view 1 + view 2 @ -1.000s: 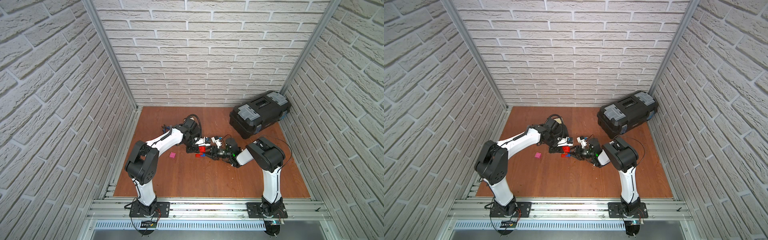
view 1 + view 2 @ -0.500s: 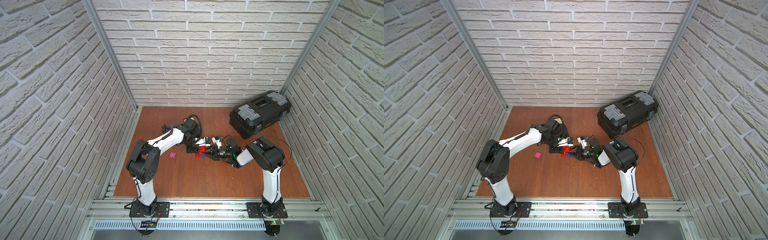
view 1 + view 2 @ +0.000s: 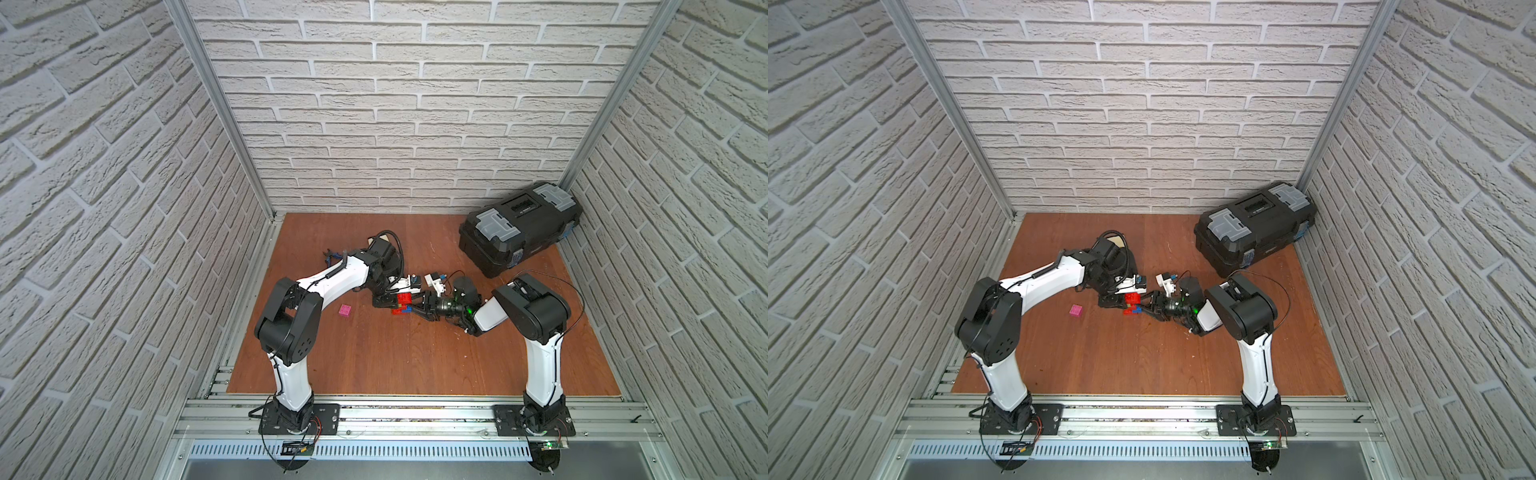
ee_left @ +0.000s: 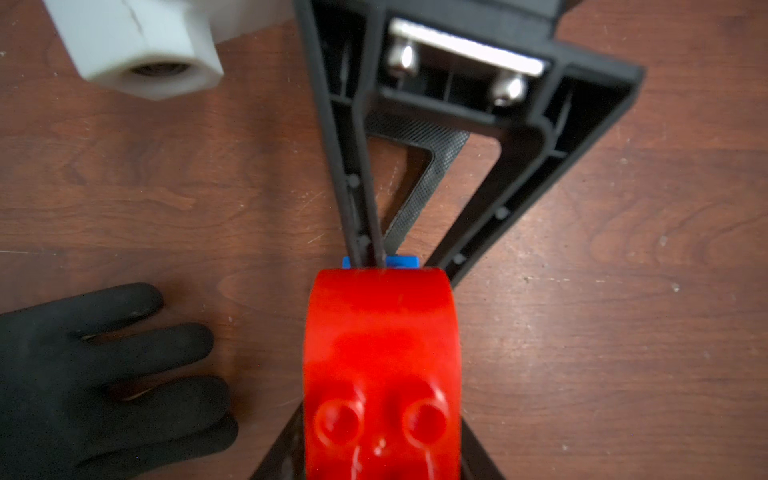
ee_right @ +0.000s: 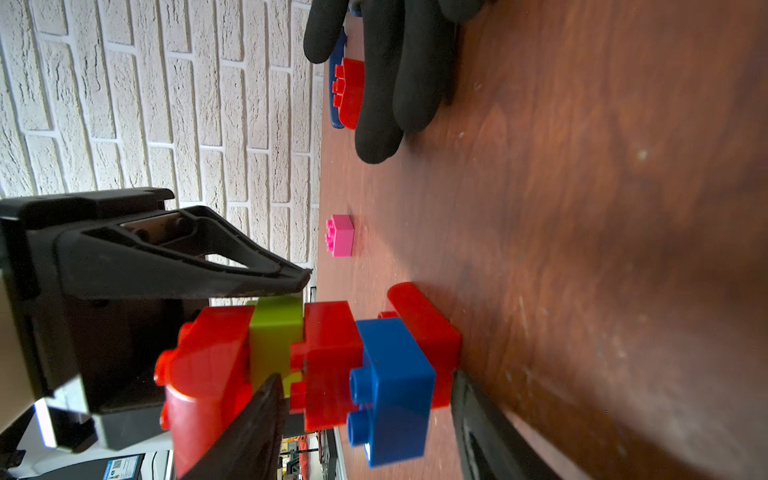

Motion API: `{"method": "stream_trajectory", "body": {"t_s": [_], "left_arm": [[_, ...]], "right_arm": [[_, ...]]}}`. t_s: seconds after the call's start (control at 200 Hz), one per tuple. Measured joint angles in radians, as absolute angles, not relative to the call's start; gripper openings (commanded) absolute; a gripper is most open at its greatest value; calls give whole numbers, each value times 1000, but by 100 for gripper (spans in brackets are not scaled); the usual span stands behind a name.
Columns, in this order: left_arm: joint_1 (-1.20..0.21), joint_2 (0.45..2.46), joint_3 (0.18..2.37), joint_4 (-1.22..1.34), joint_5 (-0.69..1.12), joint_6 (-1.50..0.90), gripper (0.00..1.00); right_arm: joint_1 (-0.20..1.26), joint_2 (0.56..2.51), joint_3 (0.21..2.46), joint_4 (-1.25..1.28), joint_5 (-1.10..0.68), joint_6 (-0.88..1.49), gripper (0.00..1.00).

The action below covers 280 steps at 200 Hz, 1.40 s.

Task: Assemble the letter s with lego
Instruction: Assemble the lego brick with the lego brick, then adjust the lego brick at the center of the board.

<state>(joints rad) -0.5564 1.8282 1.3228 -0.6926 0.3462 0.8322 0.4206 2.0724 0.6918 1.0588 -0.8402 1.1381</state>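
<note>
The left claw (image 4: 382, 432) and right claw (image 5: 365, 376), partly spread, straddle the lego (image 5: 332, 332); grip unclear. Likely light, rigid, slick: pinch flat sides.

Tiny change on my end over the last second: my left arm (image 3: 291, 322) has swung its elbow a little farther in over the table (image 3: 374, 365), toward the lego stack (image 3: 402, 300). Shoulder link looks a touch more upright too.
</note>
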Motion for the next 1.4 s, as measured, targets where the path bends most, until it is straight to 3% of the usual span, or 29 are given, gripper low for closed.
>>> {"method": "stream_trajectory", "body": {"t_s": [0.5, 0.8, 0.975, 1.19, 1.4], "left_arm": [[-550, 1828, 1323, -691, 363, 810, 49], [-550, 1828, 1323, -696, 373, 799, 62], [-549, 1819, 1323, -705, 376, 788, 79], [-532, 1756, 1323, -717, 400, 767, 86], [-503, 1662, 1323, -733, 435, 728, 91]], "right_arm": [[403, 2067, 673, 1075, -847, 1122, 67], [383, 2032, 651, 1026, -851, 1025, 66], [371, 1963, 626, 907, -846, 870, 68], [370, 1866, 609, 715, -786, 580, 71], [400, 1843, 577, 730, -728, 350, 71]]}}
